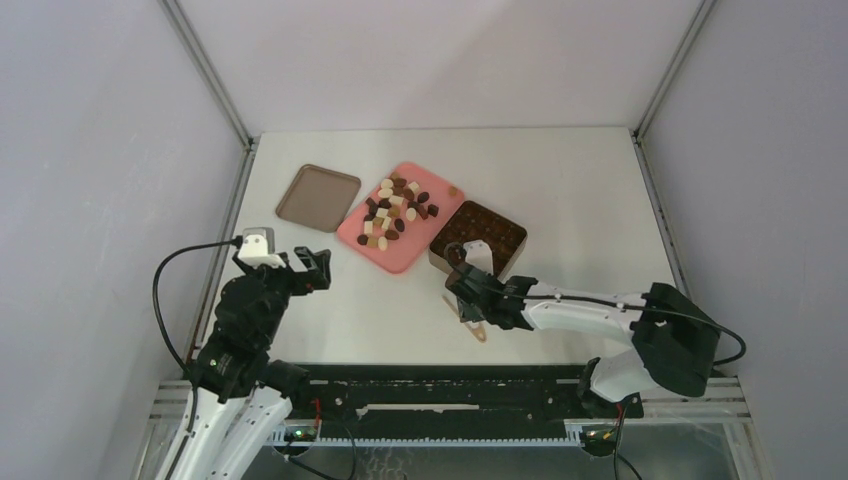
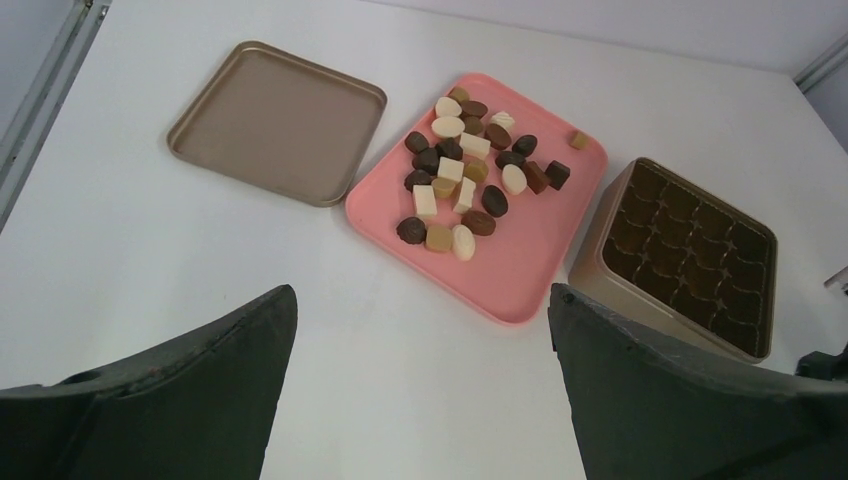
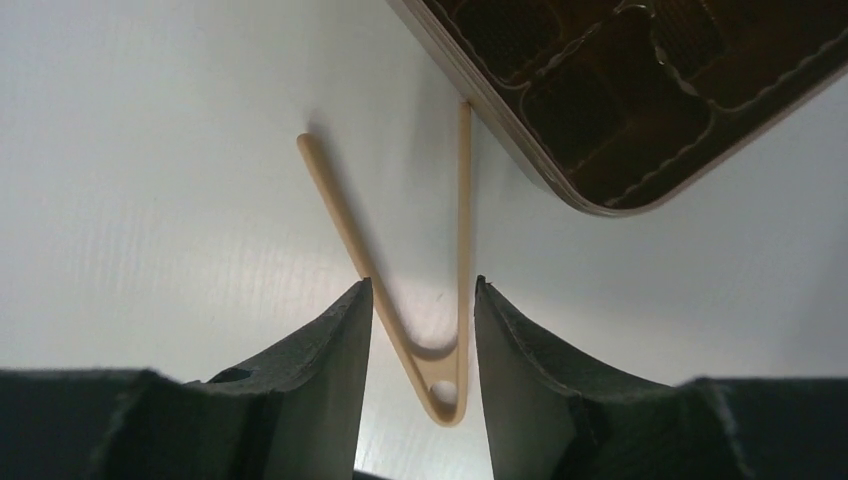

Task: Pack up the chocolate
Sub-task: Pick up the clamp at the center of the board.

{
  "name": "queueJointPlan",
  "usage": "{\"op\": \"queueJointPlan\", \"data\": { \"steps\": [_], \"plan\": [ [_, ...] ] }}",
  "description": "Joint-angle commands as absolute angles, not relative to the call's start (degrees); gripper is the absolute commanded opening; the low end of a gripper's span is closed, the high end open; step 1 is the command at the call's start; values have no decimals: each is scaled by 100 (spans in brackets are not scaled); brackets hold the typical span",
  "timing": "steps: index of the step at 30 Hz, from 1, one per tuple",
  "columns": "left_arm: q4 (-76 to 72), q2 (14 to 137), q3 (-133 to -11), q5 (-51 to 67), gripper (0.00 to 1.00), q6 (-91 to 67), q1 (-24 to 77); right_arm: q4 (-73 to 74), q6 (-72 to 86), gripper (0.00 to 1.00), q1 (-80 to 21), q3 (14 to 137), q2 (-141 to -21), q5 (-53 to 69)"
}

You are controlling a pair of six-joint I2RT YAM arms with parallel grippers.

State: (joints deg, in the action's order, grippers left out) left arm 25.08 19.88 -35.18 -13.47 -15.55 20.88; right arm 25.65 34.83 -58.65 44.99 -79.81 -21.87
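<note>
The chocolate (image 1: 398, 210) (image 2: 465, 170), dark brown, mid brown and cream pieces, lies heaped on a pink tray (image 1: 392, 258) (image 2: 540, 265). Right of the tray stands the square tan tin (image 1: 478, 235) (image 2: 600, 280) (image 3: 620, 100) with a dark gridded insert. Thin wooden tongs (image 3: 462, 200) (image 1: 478, 330) lie on the table in front of the tin, one tip touching its wall. My right gripper (image 1: 462, 295) (image 3: 420, 283) is low over them, its fingers straddling the joined end at a narrow gap. My left gripper (image 1: 312, 270) (image 2: 420, 300) hangs wide open and empty, left of the tray.
The tin's flat tan lid (image 1: 317, 197) (image 2: 275, 120) lies upside down left of the pink tray. Grey walls and metal posts close in the table on three sides.
</note>
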Motion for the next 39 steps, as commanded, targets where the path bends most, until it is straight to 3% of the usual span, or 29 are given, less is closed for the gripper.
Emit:
{"op": "queueJointPlan", "data": {
  "steps": [1, 17, 28, 39],
  "plan": [
    [2438, 2032, -3541, -1358, 100, -1572, 2127, 1912, 3871, 50, -5942, 4424, -8261, -2512],
    [2501, 2398, -3605, -863, 100, -1670, 2127, 1596, 4179, 28, -5959, 4333, -9160, -2397],
    [2479, 2417, -3603, -779, 100, -1661, 2127, 2202, 4098, 34, -6280, 4377, -8196, -2889],
    [2463, 2424, -3595, -693, 100, -1652, 2127, 1559, 3275, 37, -6346, 4526, -8636, -1829]
  ]
}}
